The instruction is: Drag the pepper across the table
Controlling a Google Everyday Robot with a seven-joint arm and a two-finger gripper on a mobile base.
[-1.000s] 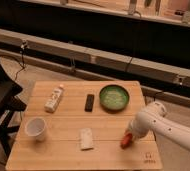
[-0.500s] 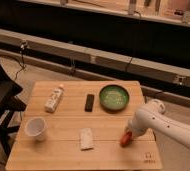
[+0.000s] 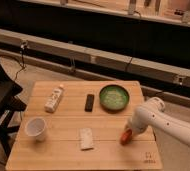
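Hand (image 3: 130,131) over tapered pepper (image 3: 124,138), plank table (image 3: 68,127)

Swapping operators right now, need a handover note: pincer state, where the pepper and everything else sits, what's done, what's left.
Pincer: down at the right side of the table, right at the pepper; the white arm covers it.
Pepper: held in the pincer near the table's right front, below the green bowl, its red tip showing under the arm.
Other items: bottle lying back left, dark remote beside the bowl, white cup front left, white packet front centre.
Done: arm brought to the pepper.
Left: drag it across the table, probably leftward, steering around the packet.
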